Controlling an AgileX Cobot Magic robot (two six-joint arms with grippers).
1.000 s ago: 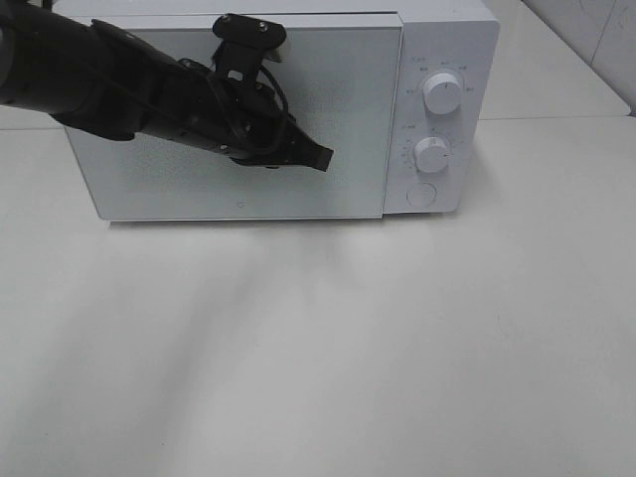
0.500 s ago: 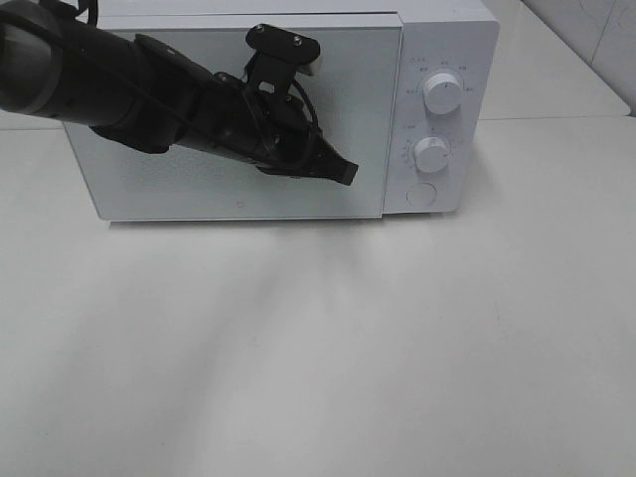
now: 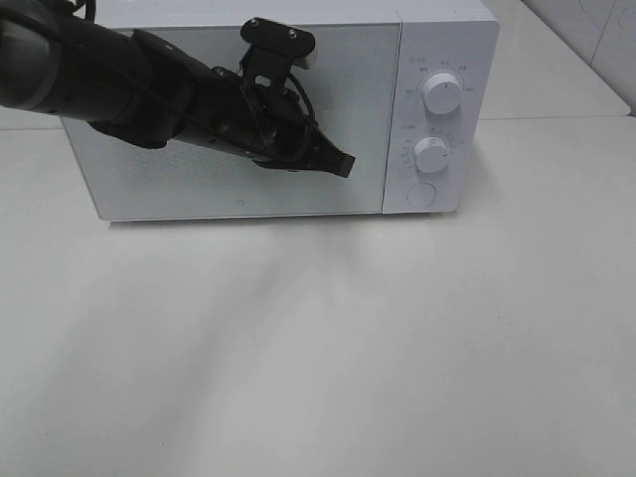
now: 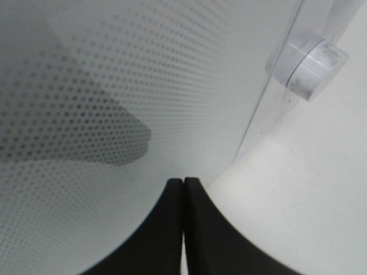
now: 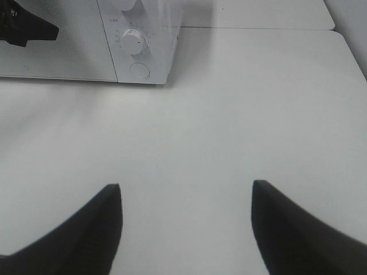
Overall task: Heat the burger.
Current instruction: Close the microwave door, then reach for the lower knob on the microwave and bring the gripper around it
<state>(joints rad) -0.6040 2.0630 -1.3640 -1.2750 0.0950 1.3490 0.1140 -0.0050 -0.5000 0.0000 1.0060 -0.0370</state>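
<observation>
A: Why is the left gripper [image 3: 341,164] at the microwave door [image 3: 199,189]?

B: Clenched on nothing, tips by its right edge, likely to push or pry it. No burger in view. The right gripper [image 5: 186,184] hangs spread and empty over the table [image 5: 258,103].

The burger is hidden from every view; the white microwave [image 3: 447,40], its dotted door [image 3: 199,189] apparently shut, blocks any sight inside.

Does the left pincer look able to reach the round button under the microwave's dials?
Probably yes: the shut left pincer hangs before the door, close to the button, with nothing between them.
</observation>
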